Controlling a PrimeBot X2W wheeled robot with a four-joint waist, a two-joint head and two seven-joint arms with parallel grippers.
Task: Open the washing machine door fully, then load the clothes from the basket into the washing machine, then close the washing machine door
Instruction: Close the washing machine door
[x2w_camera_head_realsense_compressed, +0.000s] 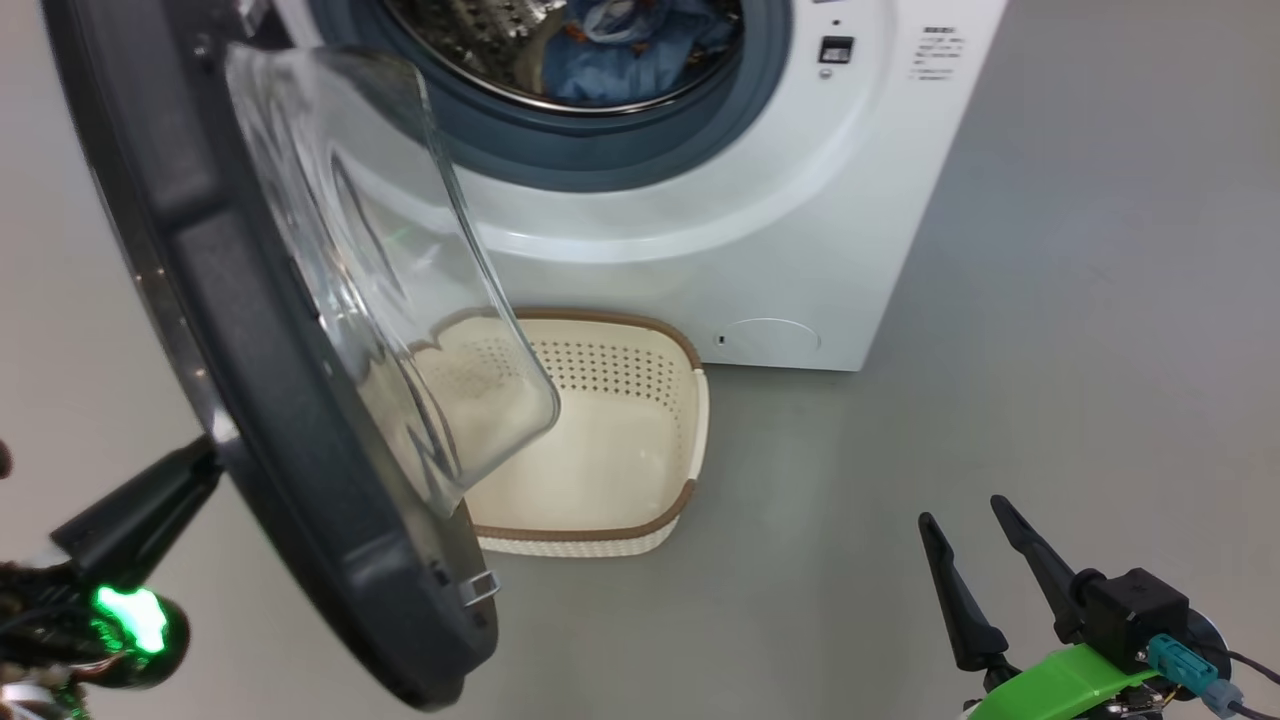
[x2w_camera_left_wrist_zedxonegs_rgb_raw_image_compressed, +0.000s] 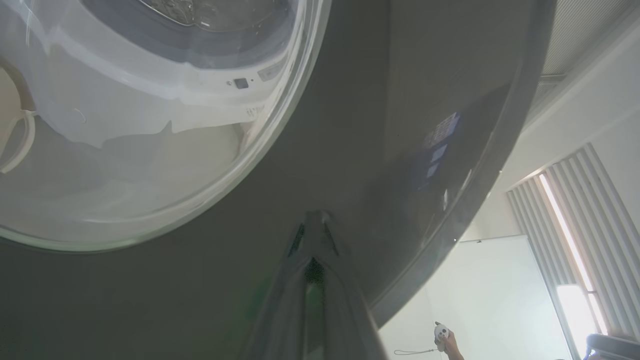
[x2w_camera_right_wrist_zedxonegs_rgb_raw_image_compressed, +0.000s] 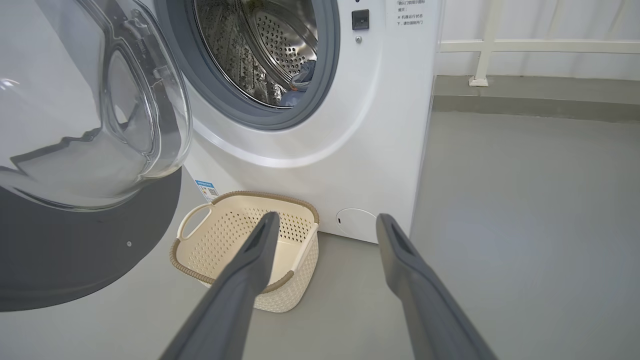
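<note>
Washing machine: big white boxy front-loader (x2w_camera_head_realsense_compressed: 760, 250) standing on the grey floor (x2w_camera_head_realsense_compressed: 1050, 330), with its round opening uncovered.
Door: large round washing machine door with a wide glossy black rim (x2w_camera_head_realsense_compressed: 260, 400) and a bulging clear glass bowl (x2w_camera_head_realsense_compressed: 380, 250), swung out on the machine's left side and standing at an angle to the front, neither flat against it nor closed.
Drum: perforated steel drum (x2w_camera_right_wrist_zedxonegs_rgb_raw_image_compressed: 280, 40) inside a grey rubber gasket (x2w_camera_head_realsense_compressed: 620, 140).
Clothes: a light blue garment with small orange marks (x2w_camera_head_realsense_compressed: 620, 45) lies in the bottom of the drum. A second garment cannot be made out.
Basket: small rectangular cream plastic basket with perforated sides and a brown woven-look rim (x2w_camera_head_realsense_compressed: 690, 360), on the floor just before the machine's lower front edge, partly under the door's glass. Nothing lies in it.
Left gripper (x2w_camera_head_realsense_compressed: 205, 462): two dark fingers pressed together, with the tips against the outer glossy face of the door's rim.
Right gripper (x2w_camera_head_realsense_compressed: 962, 512): fingers spread wide with nothing between them, above bare floor, to the right of the basket and well apart from it.
Label: small blue label (x2w_camera_right_wrist_zedxonegs_rgb_raw_image_compressed: 206, 189) at the machine's lower left corner.
Person: a hand holding a small white device (x2w_camera_left_wrist_zedxonegs_rgb_raw_image_compressed: 445, 337), seen past the door's edge.
</note>
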